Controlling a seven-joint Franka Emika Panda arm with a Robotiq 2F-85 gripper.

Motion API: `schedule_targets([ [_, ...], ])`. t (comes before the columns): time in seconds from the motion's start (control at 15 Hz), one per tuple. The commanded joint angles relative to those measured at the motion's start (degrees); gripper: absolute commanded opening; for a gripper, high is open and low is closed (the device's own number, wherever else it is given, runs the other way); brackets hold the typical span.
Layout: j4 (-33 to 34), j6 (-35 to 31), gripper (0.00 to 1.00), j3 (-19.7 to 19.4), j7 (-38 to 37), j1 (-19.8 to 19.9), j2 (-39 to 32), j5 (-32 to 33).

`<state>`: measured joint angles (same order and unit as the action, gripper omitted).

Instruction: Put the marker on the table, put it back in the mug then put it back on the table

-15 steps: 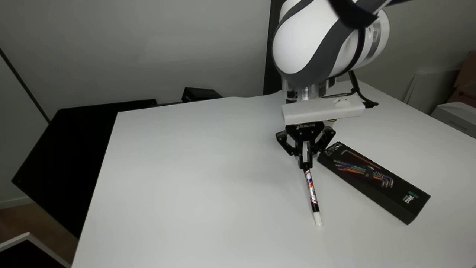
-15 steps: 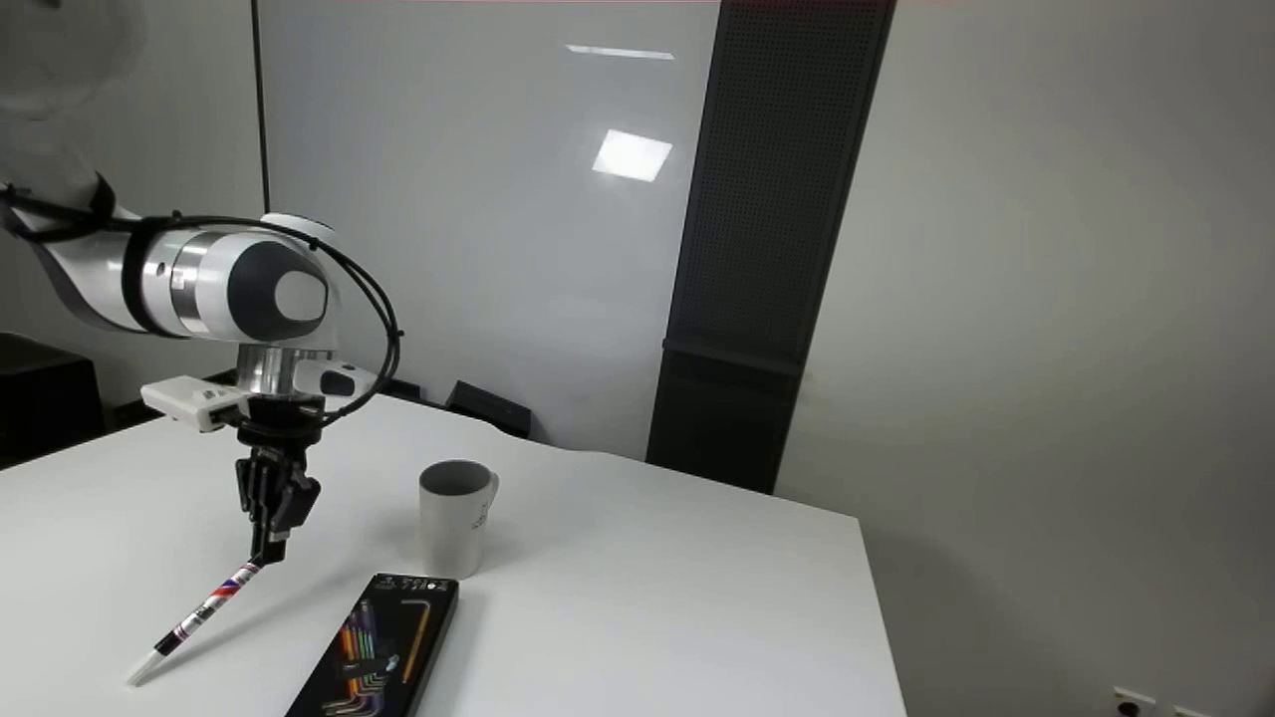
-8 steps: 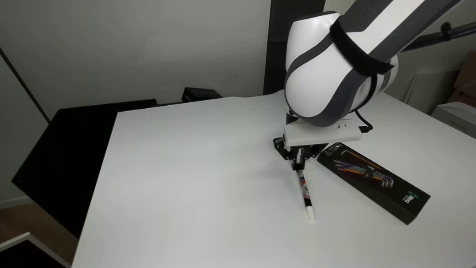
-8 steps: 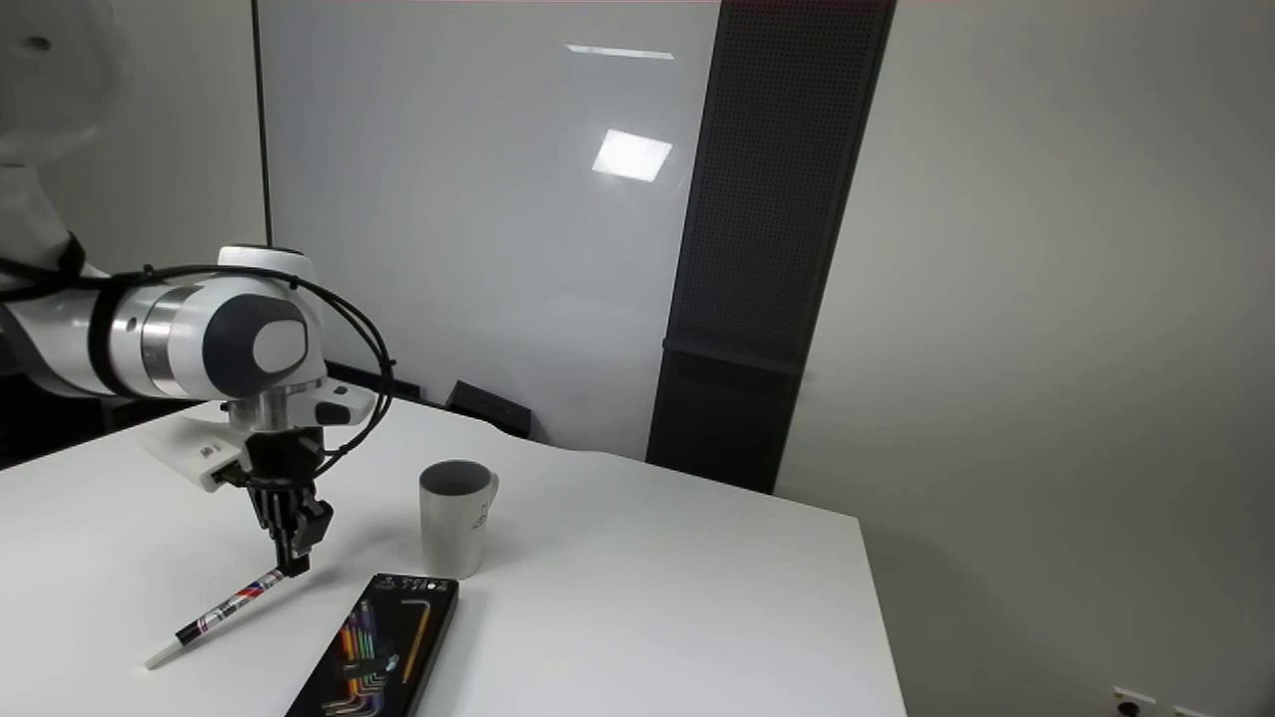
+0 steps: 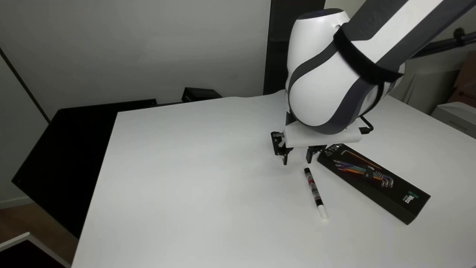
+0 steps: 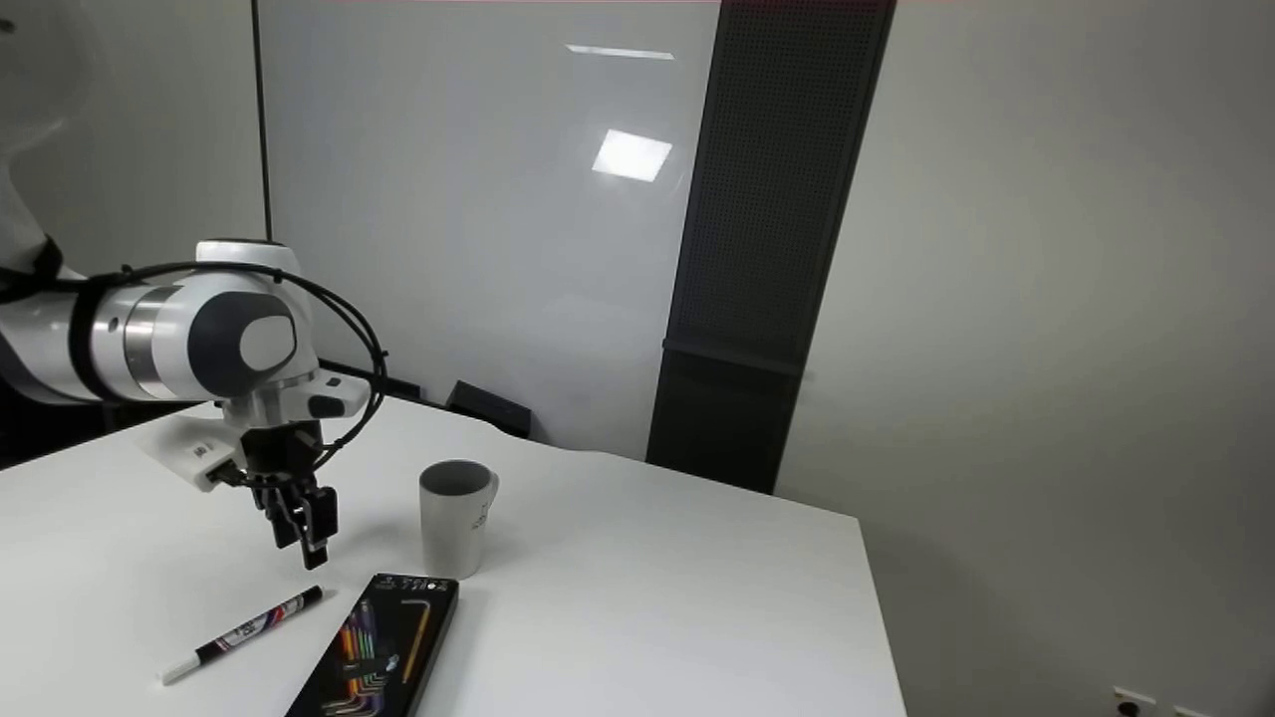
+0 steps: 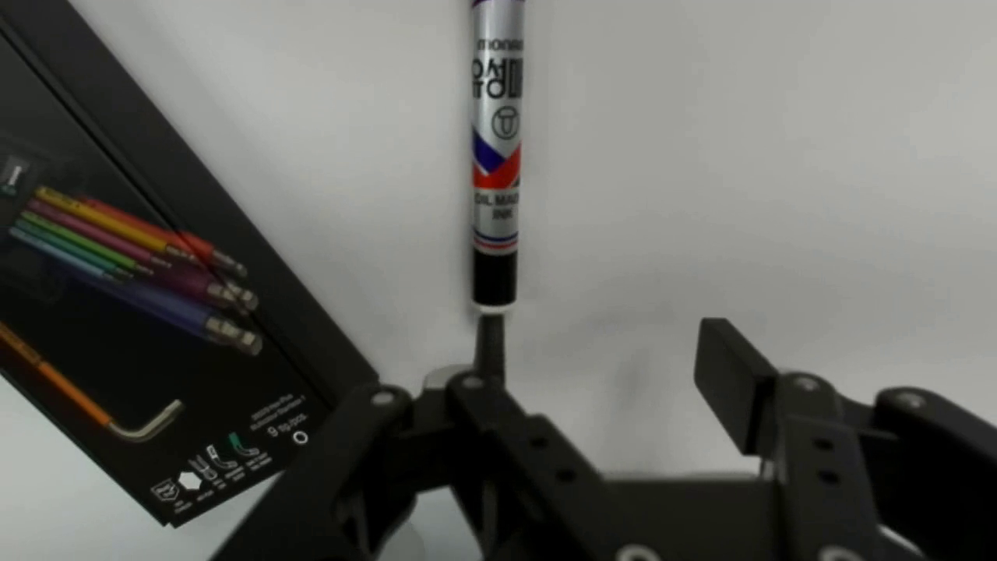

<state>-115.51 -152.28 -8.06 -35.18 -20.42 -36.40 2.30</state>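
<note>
hovers, in an exterior view, with spread-jawed robotiq gripper (image 6: 301, 554) at one o'clock from ink marker (image 6: 243, 635) on white table (image 6: 647, 597), with mug (image 6: 453, 533) at two, hex-key box (image 6: 377, 649) at three.

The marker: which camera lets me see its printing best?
The wrist view: it shows the marker largest, so the printed word "INK" can be read, though one end is cut off by the picture's edge. Both exterior views show the marker whole, but there its print is too small to read.

Smooth matt-looking table (image 5: 186, 178), smooth metallic-looking marker (image 7: 497, 156), smooth ceramic-looking mug (image 6: 453, 533), matt hand (image 5: 297, 160), glossy wall panel (image 6: 478, 249)
</note>
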Motion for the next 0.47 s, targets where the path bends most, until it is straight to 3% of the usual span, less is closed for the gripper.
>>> schedule_targets([
  [0.0, -2.36, 3.63, 0.98, -1.16, -2.19, -1.32, 5.52, 1.49],
  [0.07, -2.47, 5.53, 1.00, -1.14, -2.25, -1.28, 6.49, 1.82],
  [0.13, -0.14, 2.90, 0.88, 0.55, -0.55, 0.41, 2.74, 1.02],
  [0.27, -0.61, 4.91, 1.00, 0.66, -0.72, 0.56, 4.67, 1.51],
  [0.4, -1.17, 5.14, 1.00, 0.65, -0.76, 0.62, 5.45, 1.75],
])
